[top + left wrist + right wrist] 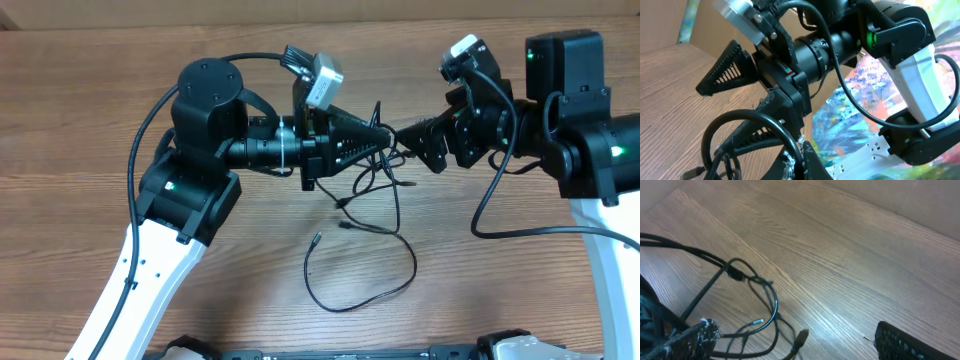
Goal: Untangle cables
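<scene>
The cables [411,262] are thin black cords. They hang from the tip of my left gripper [385,133] and trail into a loose loop on the wooden table. In the left wrist view, my left gripper [797,155] is shut on one black cable [740,120] that arcs up and away. My right gripper [415,145] faces it closely and is open. Its ribbed fingers [725,70] are spread wide above and below the strands. In the right wrist view, the cables [771,297] cross between the fingers of my right gripper [795,332]. A silver-tipped plug [758,322] and a dark plug [800,339] lie there untouched.
The table [500,300] is brown woodgrain, with a cardboard wall [920,200] along its far side. Both white arm bases [150,290] stand at the near corners. Loose plug ends [317,238] rest on the wood below the grippers.
</scene>
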